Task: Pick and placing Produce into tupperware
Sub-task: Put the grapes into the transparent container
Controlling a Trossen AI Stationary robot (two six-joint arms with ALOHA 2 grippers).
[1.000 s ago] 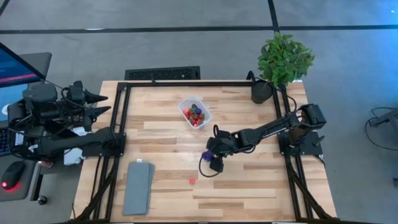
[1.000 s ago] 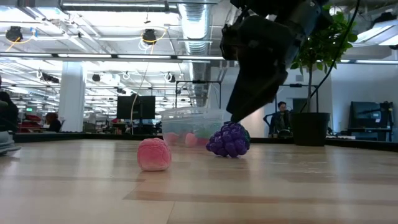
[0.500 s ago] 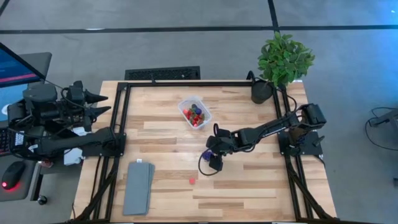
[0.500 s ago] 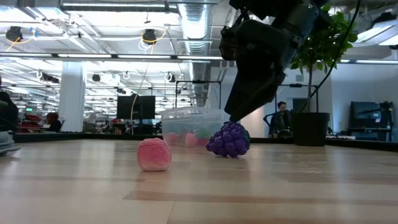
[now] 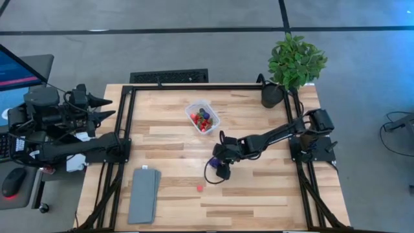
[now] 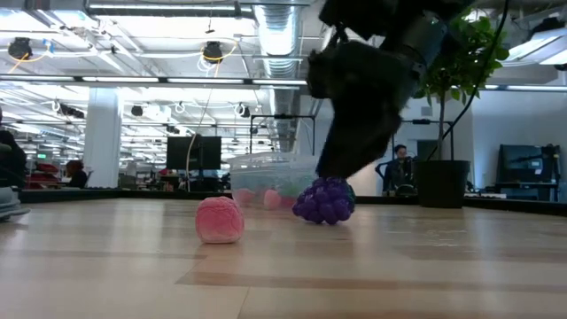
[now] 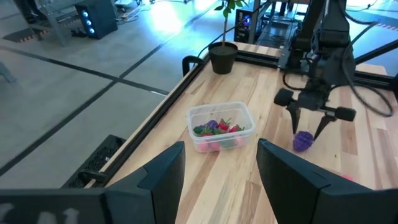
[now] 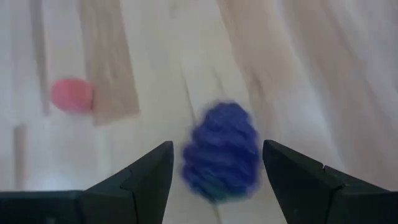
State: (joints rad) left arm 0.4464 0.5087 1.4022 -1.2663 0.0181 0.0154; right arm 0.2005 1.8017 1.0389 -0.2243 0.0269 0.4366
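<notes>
The purple grape cluster (image 5: 215,162) (image 6: 324,199) (image 8: 222,149) lies on the table's middle. My right gripper (image 5: 219,158) (image 8: 217,186) (image 7: 313,127) is open and slants down over it, one finger on either side, with a gap to each in the right wrist view. A small pink piece (image 5: 199,188) (image 6: 220,220) (image 8: 71,94) rests on the wood nearer the near edge. The clear tupperware (image 5: 202,116) (image 7: 221,127) (image 6: 275,175) stands farther back, with red, green and purple produce inside. My left gripper (image 5: 111,107) (image 7: 217,180) waits open past the table's left edge.
A flat grey slab (image 5: 143,194) lies near the near left corner. A potted green plant (image 5: 294,61) (image 7: 222,57) stands at the far right corner. A black frame rail (image 5: 194,86) borders the table. Bare wood stretches between the grapes and the tub.
My right gripper has come down slightly, staying low over the grape cluster. The grapes, the pink piece and the tub have kept their places.
</notes>
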